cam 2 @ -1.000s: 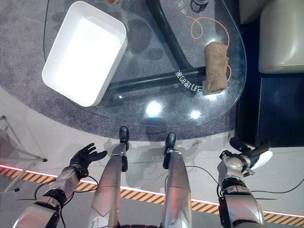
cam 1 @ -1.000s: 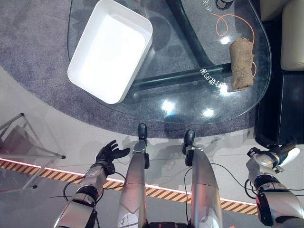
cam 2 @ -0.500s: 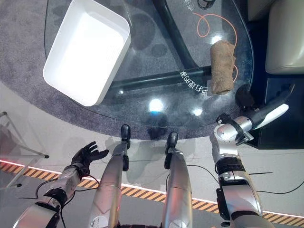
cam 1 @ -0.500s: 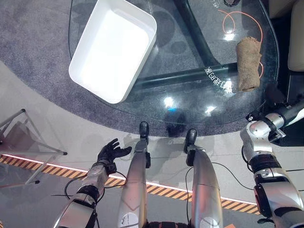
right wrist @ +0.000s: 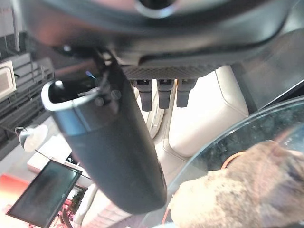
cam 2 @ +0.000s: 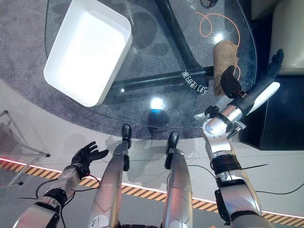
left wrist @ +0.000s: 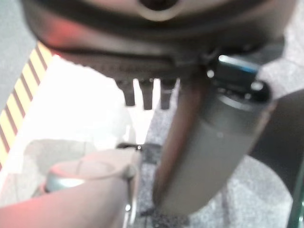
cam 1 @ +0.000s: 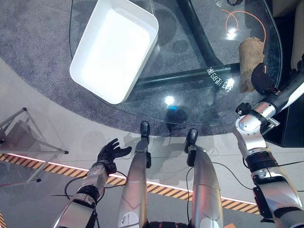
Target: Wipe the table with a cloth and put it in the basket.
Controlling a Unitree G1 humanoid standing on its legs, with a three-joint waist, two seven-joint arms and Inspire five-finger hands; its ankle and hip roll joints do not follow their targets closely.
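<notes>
A rolled brown cloth point(cam 1: 249, 61) lies near the right edge of the round glass table point(cam 1: 190, 107). The white rectangular basket point(cam 1: 146, 52) stands on the table's left part, with nothing in it. My right hand point(cam 2: 247, 99) is raised over the table's right rim, just beside the near end of the cloth, fingers straight and holding nothing. The right wrist view shows the cloth point(right wrist: 237, 190) close past the thumb. Down beside my left leg my left hand point(cam 1: 110, 152) hangs with its fingers spread.
An orange cord point(cam 1: 237, 14) loops on the glass behind the cloth. A beige sofa point(cam 2: 287, 38) and a black low unit point(cam 2: 275, 126) stand right of the table. A metal stand point(cam 1: 28, 137) is at the left, above striped floor tape.
My right arm has risen from beside my leg up to the table's right rim next to the cloth. The camera has shifted slightly. The left hand has stayed put.
</notes>
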